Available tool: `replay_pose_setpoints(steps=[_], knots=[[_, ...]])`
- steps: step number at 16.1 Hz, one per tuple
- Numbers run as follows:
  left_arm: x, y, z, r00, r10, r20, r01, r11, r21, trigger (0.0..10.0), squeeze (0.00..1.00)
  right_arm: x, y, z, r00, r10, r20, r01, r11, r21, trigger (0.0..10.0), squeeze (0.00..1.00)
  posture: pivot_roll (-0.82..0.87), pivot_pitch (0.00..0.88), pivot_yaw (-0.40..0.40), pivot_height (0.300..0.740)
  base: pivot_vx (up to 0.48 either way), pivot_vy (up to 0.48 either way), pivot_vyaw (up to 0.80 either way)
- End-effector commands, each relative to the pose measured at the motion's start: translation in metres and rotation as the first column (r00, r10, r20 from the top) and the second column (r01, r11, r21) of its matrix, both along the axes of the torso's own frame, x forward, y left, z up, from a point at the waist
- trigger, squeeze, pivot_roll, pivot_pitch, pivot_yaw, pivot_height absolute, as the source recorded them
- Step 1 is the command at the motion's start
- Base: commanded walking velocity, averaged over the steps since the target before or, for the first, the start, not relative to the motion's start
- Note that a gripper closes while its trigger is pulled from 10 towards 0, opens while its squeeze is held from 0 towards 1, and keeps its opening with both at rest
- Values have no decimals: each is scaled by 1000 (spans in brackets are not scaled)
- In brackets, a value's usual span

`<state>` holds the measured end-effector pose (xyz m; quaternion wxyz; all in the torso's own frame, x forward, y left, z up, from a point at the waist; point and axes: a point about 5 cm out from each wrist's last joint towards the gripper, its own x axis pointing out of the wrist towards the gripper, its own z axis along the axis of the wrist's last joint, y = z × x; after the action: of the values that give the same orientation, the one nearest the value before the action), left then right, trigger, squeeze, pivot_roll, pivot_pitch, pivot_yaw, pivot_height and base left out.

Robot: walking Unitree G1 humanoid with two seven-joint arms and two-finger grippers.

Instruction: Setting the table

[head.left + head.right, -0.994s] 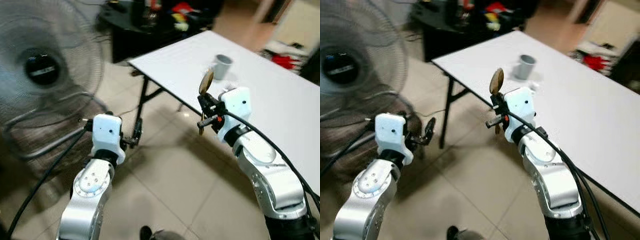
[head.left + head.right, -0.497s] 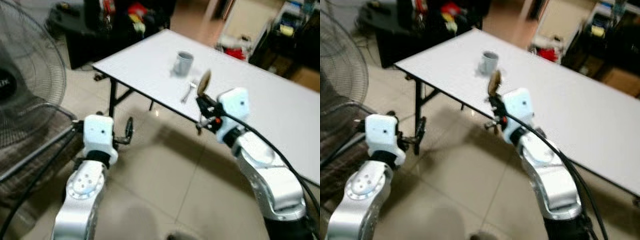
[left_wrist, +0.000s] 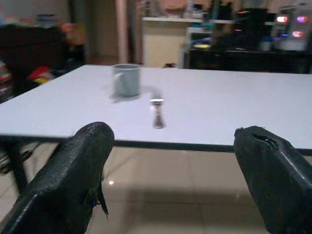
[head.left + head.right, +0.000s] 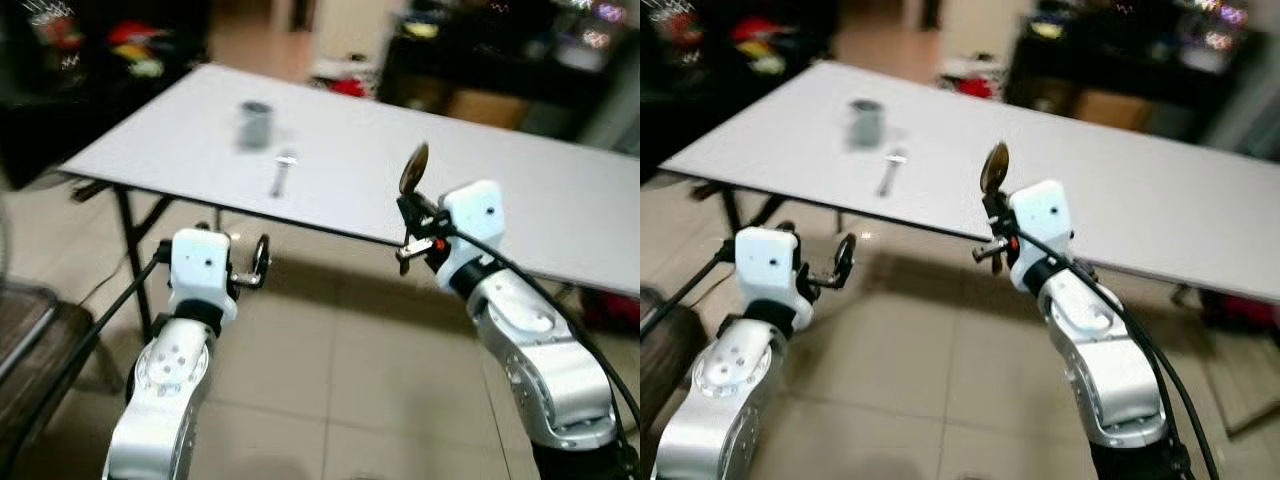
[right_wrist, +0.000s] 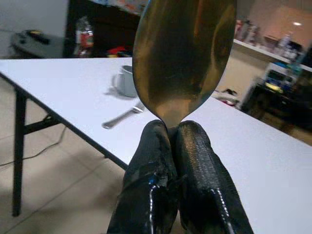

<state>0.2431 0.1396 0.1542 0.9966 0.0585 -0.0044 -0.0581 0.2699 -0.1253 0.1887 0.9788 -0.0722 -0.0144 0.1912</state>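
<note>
In the head views, the camera has swung since a second ago: the big fan has left the picture and the long white bench (image 4: 330, 150) now lies square across the front, so the robot has turned to face it, which I judge readies the placing. The right gripper (image 4: 410, 228) still stands clamped on a golden metal spoon (image 4: 414, 168), bowl up, just short of the bench's near edge. The grey cup (image 4: 256, 122) and a silver utensil (image 4: 284, 172) lie on the bench, well apart from it toward the robot's left.

The left wrist view has the left gripper (image 3: 175, 175) with fingers wide apart, empty, short of the bench edge, facing cup and utensil.

In the right wrist view, the two black fingers (image 5: 192, 170) press together on the spoon's neck; the cup sits beyond.
</note>
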Motion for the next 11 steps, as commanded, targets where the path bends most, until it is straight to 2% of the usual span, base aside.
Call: replay_pose_setpoints(steps=[1,4,6,7,9,11], knots=[[2,-6,2,1000,-24,9,23,1000,11,10000,0,2,-8,1,999,-39,-3,39,999,-9,10000,0,37,0,-104,740,0,0,-800],[3,-6,3,1000,-28,13,27,999,22,10000,0,1,-8,0,999,-44,-6,44,999,-6,10000,0,38,0,-100,740,0,-480,-800],[2,-4,1,1000,-7,3,7,1000,-7,10000,0,1,-9,-1,998,-52,-18,52,999,-2,10000,0,39,0,-100,740,0,0,-662],[2,-3,1,1000,1,0,-1,1000,-25,10000,0,2,-9,-3,998,-51,-33,51,999,8,10000,0,39,0,-100,740,0,0,0],[2,0,-3,1000,15,-13,-15,1000,10,10000,0,1,-7,-8,996,-39,-79,40,999,10,10000,0,41,0,-101,740,0,0,0],[2,4,-3,999,45,-10,-46,999,-20,10000,0,0,-6,-13,993,-40,-114,42,999,12,10000,0,43,0,-102,740,0,0,0]])
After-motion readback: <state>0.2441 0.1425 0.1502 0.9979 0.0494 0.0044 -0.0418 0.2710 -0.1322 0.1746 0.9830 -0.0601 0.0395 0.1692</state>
